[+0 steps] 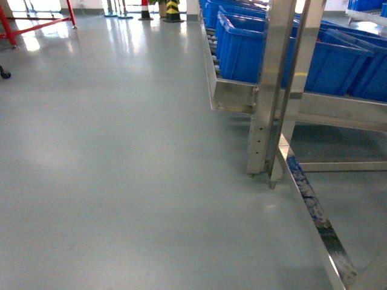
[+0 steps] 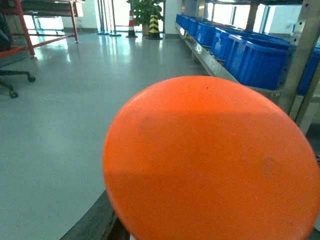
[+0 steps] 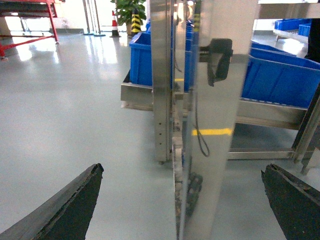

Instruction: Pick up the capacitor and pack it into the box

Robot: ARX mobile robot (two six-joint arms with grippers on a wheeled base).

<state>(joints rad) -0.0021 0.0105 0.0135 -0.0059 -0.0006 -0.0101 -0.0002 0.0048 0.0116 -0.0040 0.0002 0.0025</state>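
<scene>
the lower right of my left wrist camera view is filled by the capacitor (image 2: 210, 160), seen end-on as a big bright orange disc right up against the lens. only its flat round end shows, so no printed markings can be read on it. my left claw itself barely shows in that view, so i cannot tell whether it is pinching the capacitor or how its fingers stand. a dark finger of that claw sits below the orange disc at the bottom left.

my right claw (image 3: 182, 205) is spread wide: one dark finger (image 3: 65, 205) at the lower left and the other at the lower right, with nothing between them. straight ahead of it stands a shiny metal rack post (image 3: 162, 80) with a yellow stripe reflected on the panel beside it.

from my head camera neither claw is in sight, only the grey floor (image 1: 109, 169), glossy with window glare. along the right runs the steel rack (image 1: 272, 90), carrying a row of blue bins (image 1: 242, 48) on its lower shelf. i see no readable label on the bins. far back stand a red frame (image 1: 36, 24) and a yellow-and-black striped cone (image 1: 173, 9). the box is not in any of my views.
</scene>
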